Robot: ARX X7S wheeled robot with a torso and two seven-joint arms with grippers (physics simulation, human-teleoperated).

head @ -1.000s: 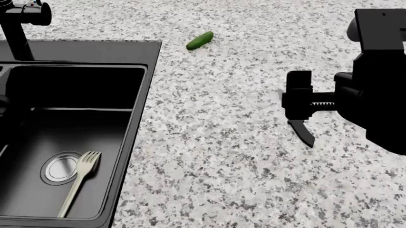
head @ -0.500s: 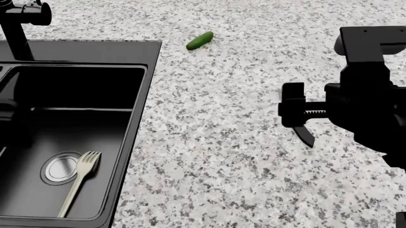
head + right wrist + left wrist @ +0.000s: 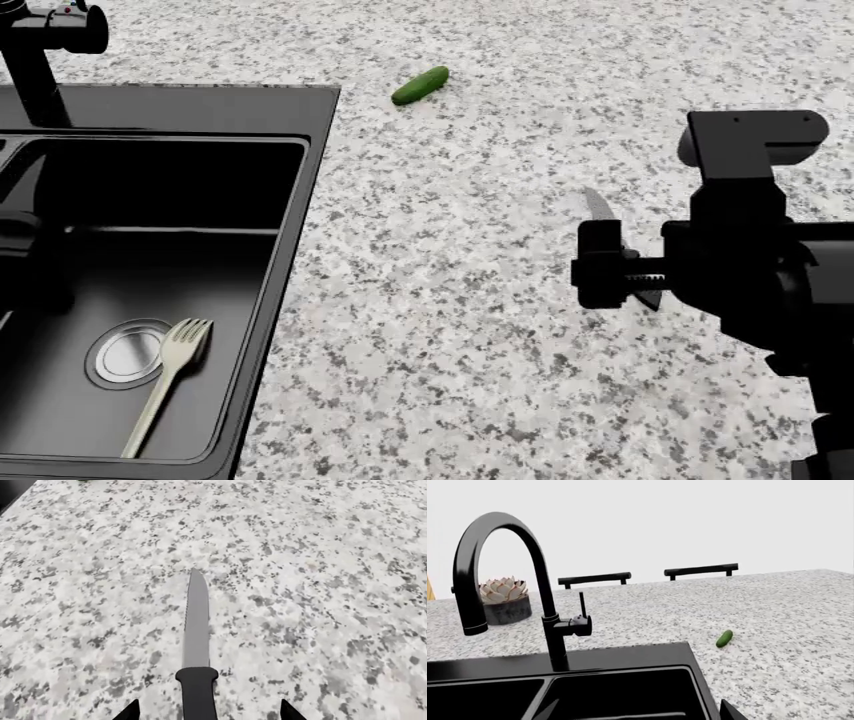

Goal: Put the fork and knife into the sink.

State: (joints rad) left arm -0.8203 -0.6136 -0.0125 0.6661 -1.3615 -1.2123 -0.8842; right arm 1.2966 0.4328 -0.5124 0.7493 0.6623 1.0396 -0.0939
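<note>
The cream-white fork [image 3: 167, 385] lies in the right basin of the black sink [image 3: 200, 97], its tines beside the round silver drain [image 3: 130, 354]. The knife [image 3: 197, 630] lies flat on the speckled counter, grey blade pointing away from the wrist and black handle [image 3: 199, 692] nearest it. My right gripper [image 3: 209, 712] is open, its fingertips [image 3: 130, 711] straddling the handle without touching it. From the head, the right gripper [image 3: 638, 290] covers part of the knife; much of the blade and the end of the handle show. My left gripper [image 3: 640, 713] is open over the sink [image 3: 627, 655].
A small green cucumber [image 3: 420, 85] lies on the counter behind the sink's right corner. The black arched faucet [image 3: 550, 625] stands at the sink's back rim. A potted succulent [image 3: 504, 600] and two chair backs [image 3: 700, 571] sit at the counter's far edge.
My right arm has moved left and nearer in the head view, and the knife's blade tip now shows beyond the gripper. The fork and cucumber have not moved.
</note>
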